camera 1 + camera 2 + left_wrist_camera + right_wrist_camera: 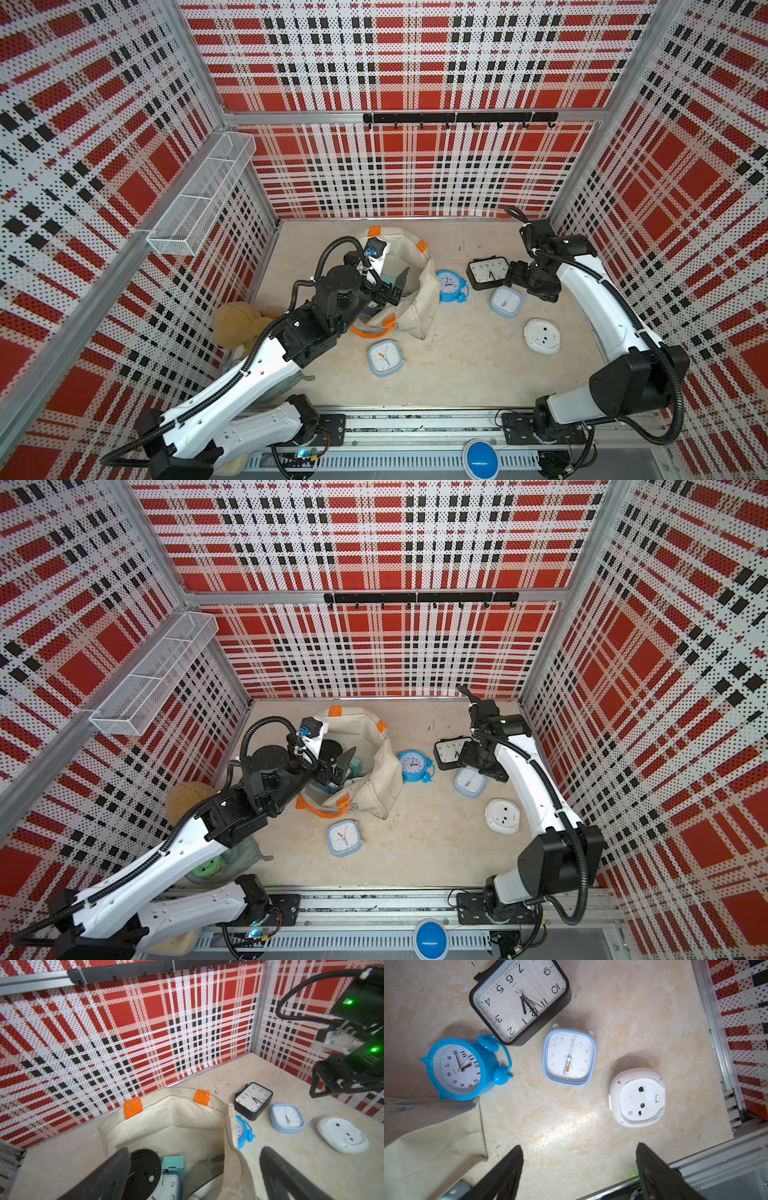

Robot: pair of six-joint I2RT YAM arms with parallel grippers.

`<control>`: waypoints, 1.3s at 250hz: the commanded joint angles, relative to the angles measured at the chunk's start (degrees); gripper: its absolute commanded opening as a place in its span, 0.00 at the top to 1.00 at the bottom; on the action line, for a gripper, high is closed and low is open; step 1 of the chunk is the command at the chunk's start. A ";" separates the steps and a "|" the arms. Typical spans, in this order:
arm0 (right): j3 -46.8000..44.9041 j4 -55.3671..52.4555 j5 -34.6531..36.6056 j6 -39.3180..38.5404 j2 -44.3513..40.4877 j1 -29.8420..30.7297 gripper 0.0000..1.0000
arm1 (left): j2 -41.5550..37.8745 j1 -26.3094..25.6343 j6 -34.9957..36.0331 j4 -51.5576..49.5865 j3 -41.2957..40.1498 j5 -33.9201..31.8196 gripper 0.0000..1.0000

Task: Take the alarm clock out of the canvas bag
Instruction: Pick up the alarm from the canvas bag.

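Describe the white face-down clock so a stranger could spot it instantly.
Find the cream canvas bag mid-table, then look toward the right arm. Beside that arm lies the white clock, the only one face down, showing a plain back with small holes instead of a dial.

Red, white and black plaid perforated walls [415, 62] box in my workspace on three sides. A black hook rail [457, 117] crosses the back wall; a white wire basket [203, 187] hangs at my left, above the mottled beige tabletop [457, 374].
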 commanded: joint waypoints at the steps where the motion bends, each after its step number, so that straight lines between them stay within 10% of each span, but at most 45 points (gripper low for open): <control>1: 2.55 4.98 -4.69 -9.14 -2.62 1.28 0.17 | -1.81 2.92 -11.01 -4.95 -0.13 1.27 0.00; 69: 36.36 1.42 -0.77 -18.84 10.34 26.58 0.20 | -1.20 16.83 -28.88 -18.41 1.96 13.41 0.01; 119: 57.07 0.60 -7.09 -12.21 26.44 34.40 0.22 | -0.16 21.43 -32.56 -30.86 3.60 6.79 0.02; 195: 42.91 21.13 -19.87 7.34 32.19 34.83 0.25 | 4.20 25.86 -33.71 -34.40 0.72 6.12 0.01; 274: 35.48 32.45 -24.23 20.00 40.27 34.99 0.31 | 5.33 27.59 -36.54 -29.51 -5.13 9.52 0.39; 325: 30.46 38.17 -23.63 25.70 42.99 34.86 0.38 | 5.48 27.61 -36.71 -29.21 -5.60 9.89 0.42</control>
